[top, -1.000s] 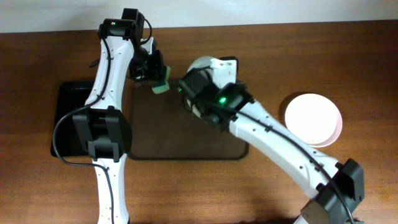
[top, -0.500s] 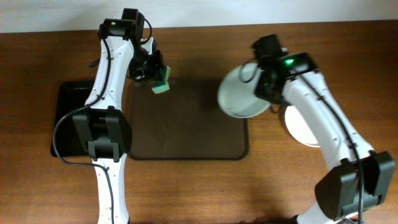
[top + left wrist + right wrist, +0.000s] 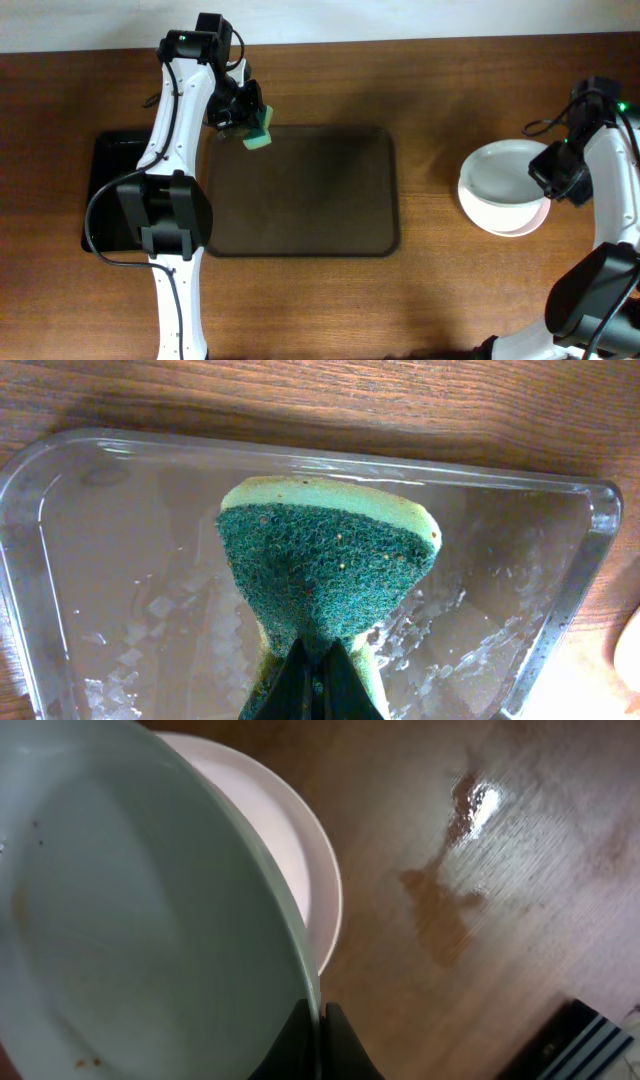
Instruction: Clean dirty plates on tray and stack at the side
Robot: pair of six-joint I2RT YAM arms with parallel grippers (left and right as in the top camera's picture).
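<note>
The dark brown tray (image 3: 300, 240) lies at the table's middle with no plate on it. My right gripper (image 3: 556, 172) is shut on the rim of the pale blue-green plate (image 3: 503, 176) and holds it over the white plates (image 3: 525, 222) stacked at the right. In the right wrist view the blue-green plate (image 3: 130, 920) fills the left, with a white plate (image 3: 290, 860) under it and my fingers (image 3: 318, 1030) pinching its rim. My left gripper (image 3: 246, 122) is shut on a green sponge (image 3: 260, 134) above the tray's far left corner. The sponge (image 3: 325, 570) hangs over the tray (image 3: 90, 530).
A smaller black tray (image 3: 105, 200) lies at the left under the left arm. A wet patch (image 3: 440, 900) shines on the wood beside the stacked plates. The table's far edge runs along the top of the overhead view.
My right gripper has carried the blue-green plate from the tray's far right corner rightward to above the stacked white plates. The left arm and sponge have not moved.
</note>
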